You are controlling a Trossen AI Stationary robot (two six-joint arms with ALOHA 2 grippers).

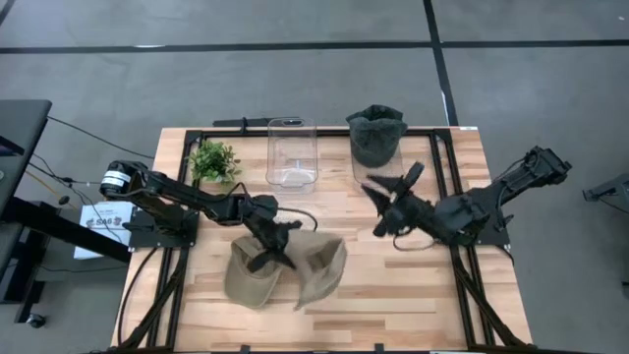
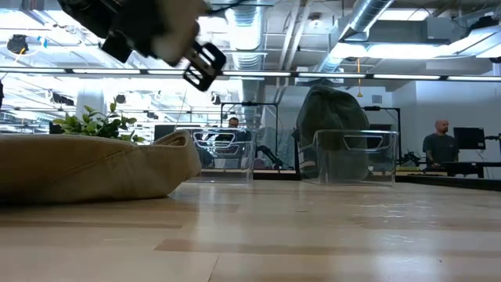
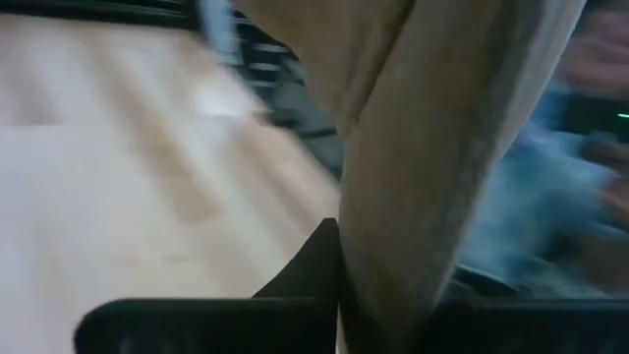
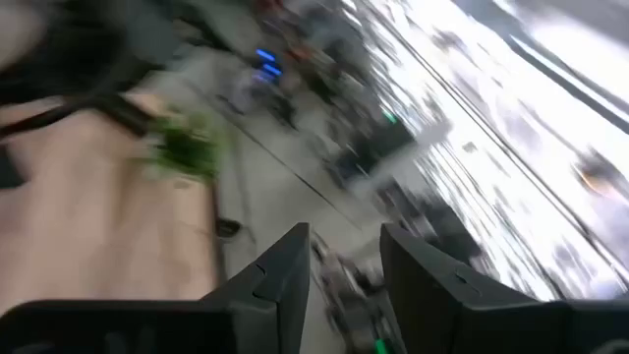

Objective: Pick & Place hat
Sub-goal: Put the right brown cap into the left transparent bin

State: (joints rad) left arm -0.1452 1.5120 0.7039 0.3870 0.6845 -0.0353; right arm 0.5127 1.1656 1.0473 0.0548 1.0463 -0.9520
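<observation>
A tan hat [image 1: 287, 272] lies on the wooden table's near middle; the low view shows it resting on the tabletop [image 2: 94, 168]. My left gripper [image 1: 272, 256] is shut on a second tan hat, held in the air. My right gripper [image 1: 381, 205] hangs in the air right of centre, open, with nothing between its fingers [image 4: 344, 241]. A dark green hat [image 1: 375, 135] sits in the clear container at the far right, its crown above the rim [image 2: 332, 117]. My left gripper pinches a fold of the second tan hat's cloth [image 3: 393, 197] between its two fingers [image 3: 310, 275], at the hat's left edge. The fingers come from the table's left, slanting a little downward. The rest of the hat hangs above the table.
An empty clear container [image 1: 292, 152] stands at the far middle, left of the one with the green hat. A small green plant [image 1: 213, 160] is at the far left. Bare wood [image 1: 413, 285] lies to the right of the tan hats. People show in the room beyond the table.
</observation>
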